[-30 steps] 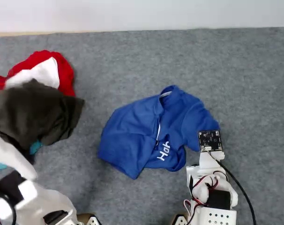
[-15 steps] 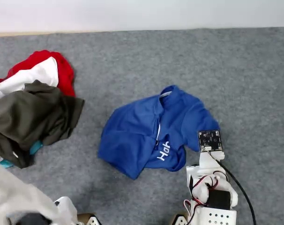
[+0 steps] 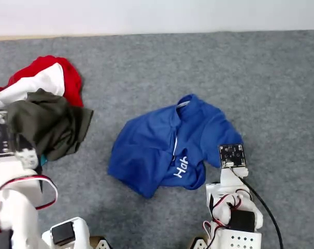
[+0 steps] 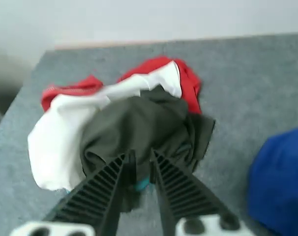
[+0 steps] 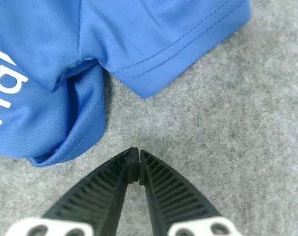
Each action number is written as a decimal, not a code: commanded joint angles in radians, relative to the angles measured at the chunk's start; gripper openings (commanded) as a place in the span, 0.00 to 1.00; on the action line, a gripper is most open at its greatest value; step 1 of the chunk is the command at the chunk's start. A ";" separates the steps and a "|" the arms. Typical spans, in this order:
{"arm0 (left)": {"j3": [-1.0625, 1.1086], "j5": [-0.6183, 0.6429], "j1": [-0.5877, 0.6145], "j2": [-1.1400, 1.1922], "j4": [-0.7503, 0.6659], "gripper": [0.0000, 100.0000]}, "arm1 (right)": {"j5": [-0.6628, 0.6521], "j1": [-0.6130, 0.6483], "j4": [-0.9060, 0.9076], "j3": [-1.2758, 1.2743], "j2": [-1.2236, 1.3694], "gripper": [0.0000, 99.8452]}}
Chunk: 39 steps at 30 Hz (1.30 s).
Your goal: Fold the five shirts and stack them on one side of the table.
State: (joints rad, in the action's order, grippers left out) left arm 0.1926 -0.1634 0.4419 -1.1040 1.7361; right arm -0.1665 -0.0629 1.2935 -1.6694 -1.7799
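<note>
Fingers (image 5: 114, 189) of the right gripper (image 5: 138, 166) are pressed together tip to tip and grip nothing. In the right wrist view they sit low over the grey table (image 5: 227, 137), with the blue shirt (image 5: 45, 69) just ahead of the tips and a narrow strip of bare mat between. Nearest them are a rolled-under corner of the cloth and, beside it, the hem of a sleeve (image 5: 178, 44). In the left wrist view the left gripper (image 4: 141, 160) has its fingers drawn close with a slim gap, pinching nothing, and it hangs over the heap. The dark olive shirt (image 4: 139, 123) is on top, directly beyond the tips, with the white shirt (image 4: 55, 137) under it, the red shirt (image 4: 188, 83) farthest out, and a scrap of teal cloth (image 4: 141, 185) showing through the gap. In the high view the heap lies at the table's 9 o'clock edge with the left arm (image 3: 14, 202) at 7 o'clock. The blue shirt lies crumpled near the middle, collar toward 12 o'clock, its long axis running roughly from 8 to 2 o'clock. The right arm (image 3: 232, 207) stands at 5 o'clock with its wrist at the shirt's 4 o'clock edge, so the shirt lies toward 10 o'clock from those fingers. By my reading the right arm is much the nearer to it. Nothing is folded yet, and a grab at the sleeve hem would first need the fingers to part.
</note>
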 commanded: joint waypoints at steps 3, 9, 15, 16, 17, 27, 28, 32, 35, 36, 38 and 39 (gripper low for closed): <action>0.157 -0.002 -0.005 -0.087 0.012 0.05 | -0.011 0.001 -0.002 -0.015 -0.005 0.01; 0.219 -0.002 -0.005 -0.095 0.015 0.05 | -0.147 -0.096 -0.070 0.140 -0.004 0.01; 0.271 -0.009 -0.014 -0.092 0.009 0.05 | -0.158 -0.147 0.061 0.440 0.012 0.01; 0.294 -0.020 -0.029 -0.092 0.009 0.05 | -0.158 -0.137 0.099 0.497 0.027 0.01; 0.312 -0.037 -0.044 -0.092 0.009 0.05 | -0.158 -0.127 0.128 0.552 0.054 0.01; 0.332 -0.107 0.012 -0.094 -0.006 0.01 | -0.160 0.030 0.463 1.151 0.854 0.01; 0.332 -0.107 0.060 -0.094 -0.018 0.01 | -0.160 0.079 0.499 1.201 0.932 0.01; 0.346 -0.112 0.290 -0.094 -0.072 0.01 | -0.210 0.225 0.498 1.293 1.081 0.01; 0.412 -0.114 0.427 -0.095 -0.121 0.01 | -0.258 0.397 0.493 1.312 1.132 0.01; 0.437 -0.114 0.468 -0.095 -0.137 0.01 | -0.255 0.447 0.493 1.312 1.148 0.01; 0.486 -0.117 0.543 -0.097 -0.164 0.01 | -0.250 0.533 0.493 1.307 1.187 0.01; 0.510 -0.132 0.575 -0.100 -0.176 0.01 | -0.249 0.570 0.493 1.309 1.211 0.01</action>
State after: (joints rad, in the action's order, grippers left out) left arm 0.6621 -0.2677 0.9175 -1.1960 1.6088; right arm -0.4043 0.3928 1.7507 -0.4112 -0.6168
